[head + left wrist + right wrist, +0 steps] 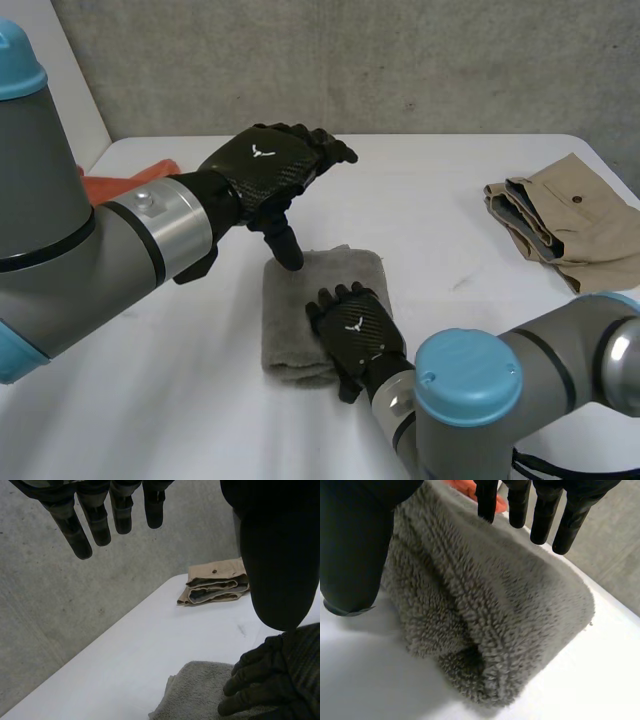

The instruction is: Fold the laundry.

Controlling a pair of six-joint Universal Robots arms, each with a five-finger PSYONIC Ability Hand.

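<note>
A grey towel (285,320) lies folded into a thick pad in the middle of the white table (440,200). My right hand (355,330) rests flat on the towel's near right part, fingers straight, open. In the right wrist view the towel (485,615) bulges under that hand's palm, with its rolled fold beside the thumb (355,545). My left hand (265,165) hovers open above the towel's far left corner, its thumb pointing down well above the cloth. The left wrist view shows the towel (195,690) and the right hand (260,680) below the left hand's fingers (85,525).
Folded beige trousers (565,215) lie at the table's right side, also in the left wrist view as the trousers (215,582). An orange cloth (130,180) sits at the far left, behind my left arm. A grey wall runs behind the table.
</note>
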